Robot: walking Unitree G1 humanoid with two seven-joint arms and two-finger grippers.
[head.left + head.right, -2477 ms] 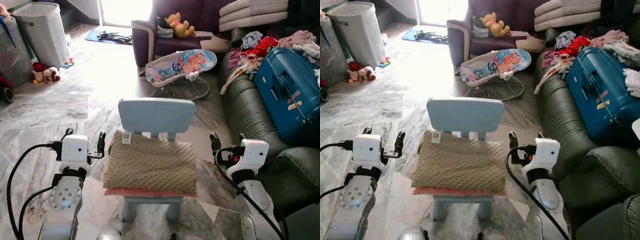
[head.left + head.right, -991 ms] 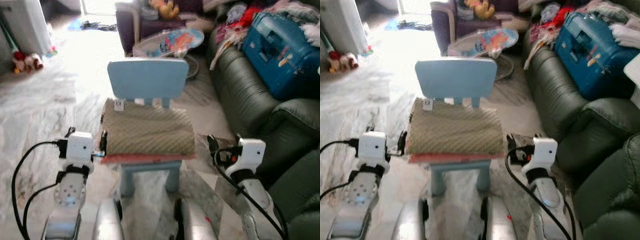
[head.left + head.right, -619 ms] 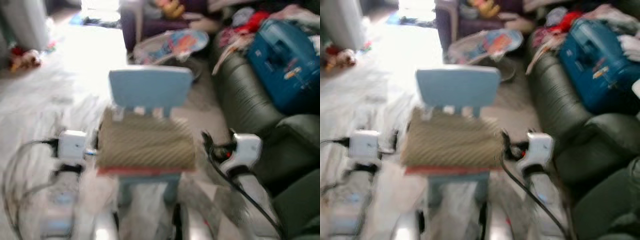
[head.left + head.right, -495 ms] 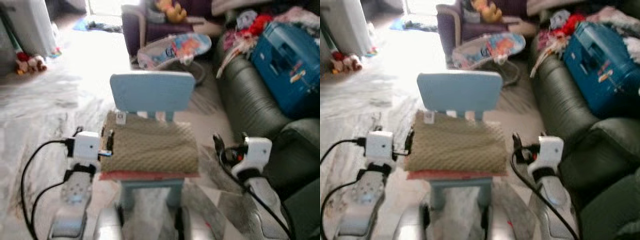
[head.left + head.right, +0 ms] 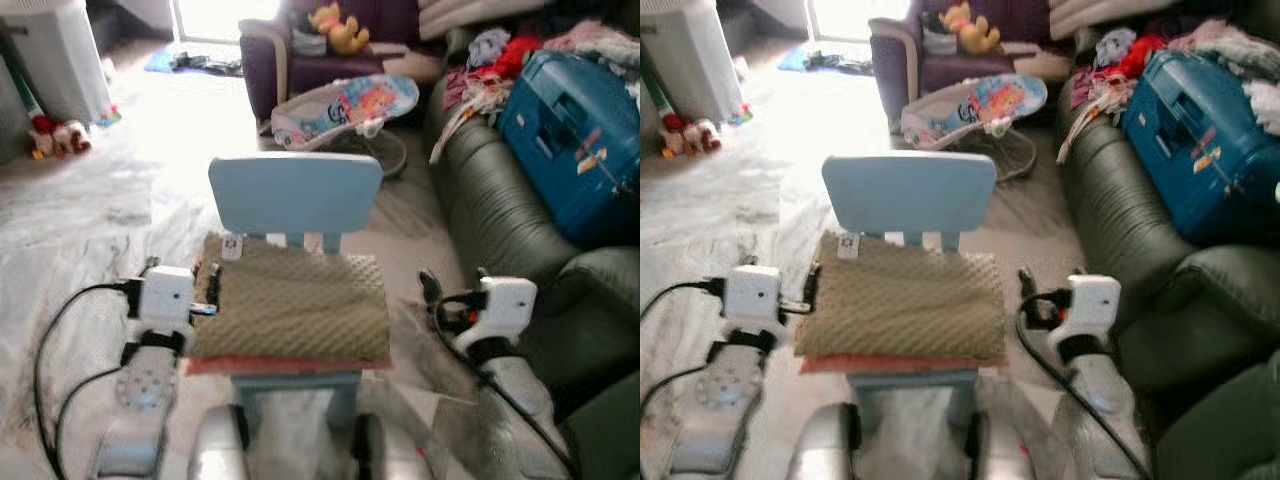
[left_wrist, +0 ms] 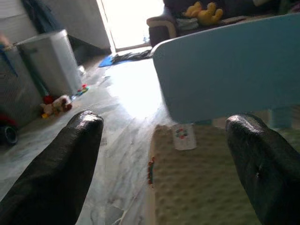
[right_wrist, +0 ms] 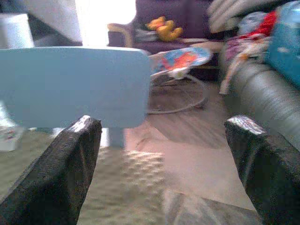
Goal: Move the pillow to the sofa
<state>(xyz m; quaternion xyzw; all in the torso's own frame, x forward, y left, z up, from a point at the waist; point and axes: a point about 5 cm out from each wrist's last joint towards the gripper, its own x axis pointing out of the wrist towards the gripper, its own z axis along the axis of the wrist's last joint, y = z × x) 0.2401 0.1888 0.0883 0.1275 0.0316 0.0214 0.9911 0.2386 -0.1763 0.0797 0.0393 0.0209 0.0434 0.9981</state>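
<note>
Marble floor [image 5: 90, 215] is seen at left, where the left gripper [image 5: 182, 278] is held just beside the pillow's edge, fingers spread wide. Olive pillow [image 5: 290, 308] is laid flat on the seat of a pale blue chair [image 5: 295, 195]. At right, the right gripper [image 5: 450, 285] is held near the pillow's other side, fingers likewise apart. Dark green sofa [image 5: 500, 225] is seen beyond, a blue suitcase [image 5: 575, 140] on it.

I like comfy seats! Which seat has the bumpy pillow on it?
The small light blue chair between the two grippers holds the tan pillow. The purple armchair holds a yellow teddy, and the dark green sofa holds a blue suitcase.
</note>
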